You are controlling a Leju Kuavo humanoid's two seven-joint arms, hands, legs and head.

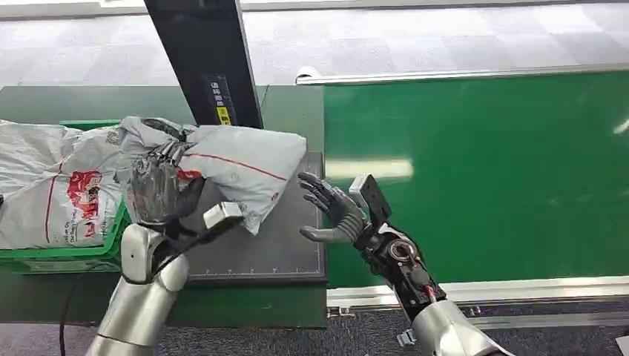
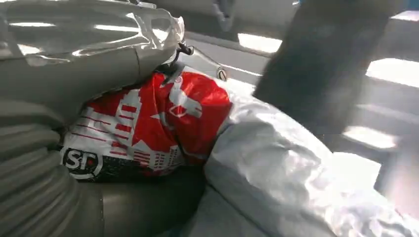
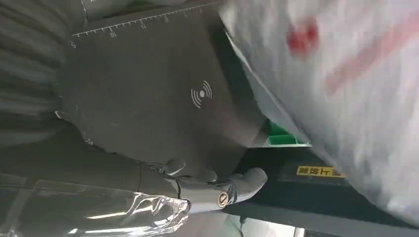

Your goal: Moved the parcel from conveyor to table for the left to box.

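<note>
A grey plastic parcel (image 1: pixel 245 167) with a red stripe and red print is lifted over the dark scale plate (image 1: pixel 282 245) on the table. My left hand (image 1: pixel 157 185) grips its left end; in the left wrist view the parcel's (image 2: pixel 276 168) red-printed part presses against the left hand (image 2: pixel 59 59). My right hand (image 1: pixel 334 211) hovers open at the plate's right edge, just right of the parcel, holding nothing. In the right wrist view the right hand (image 3: pixel 148 197) lies along the plate (image 3: pixel 163 103), with the blurred parcel (image 3: pixel 346 94) beyond.
A green crate (image 1: pixel 67 256) at the left holds several grey parcels (image 1: pixel 52 182). A black post (image 1: pixel 208 59) rises behind the scale plate. The green conveyor belt (image 1: pixel 482 170) runs at the right, bordered by a metal rail (image 1: pixel 475 289).
</note>
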